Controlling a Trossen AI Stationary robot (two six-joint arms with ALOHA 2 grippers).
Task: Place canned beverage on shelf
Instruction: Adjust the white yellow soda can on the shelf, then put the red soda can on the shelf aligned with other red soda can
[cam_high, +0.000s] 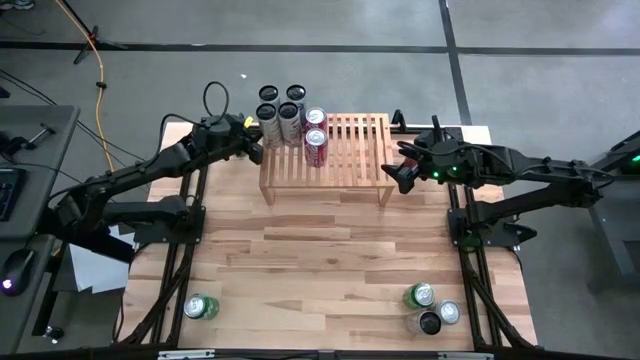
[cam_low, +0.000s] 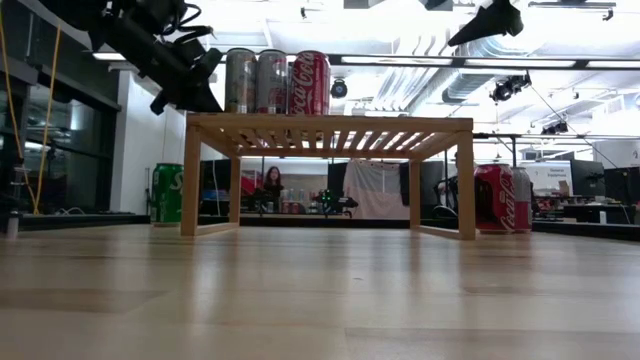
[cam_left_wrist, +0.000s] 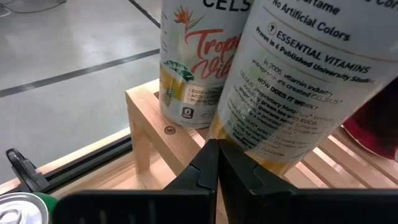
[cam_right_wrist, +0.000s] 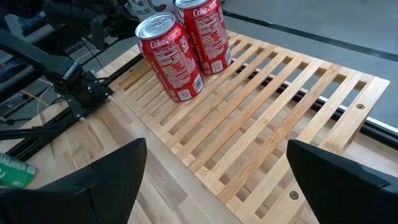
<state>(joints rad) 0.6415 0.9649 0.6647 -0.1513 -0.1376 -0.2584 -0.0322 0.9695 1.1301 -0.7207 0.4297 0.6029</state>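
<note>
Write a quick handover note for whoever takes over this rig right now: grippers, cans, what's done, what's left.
Left gripper: shut, empty, at the shelf's left end beside the silver cans.
Right gripper: open, empty, at the right end.
Done: two red cans and four silver ones stand on the shelf.
Left: green can front left, three cans front right.

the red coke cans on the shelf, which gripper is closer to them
Left. The left gripper sits at the shelf's left end beside the white cans, which adjoin the red Coke cans. The right gripper hovers open off the shelf's right end.
</note>
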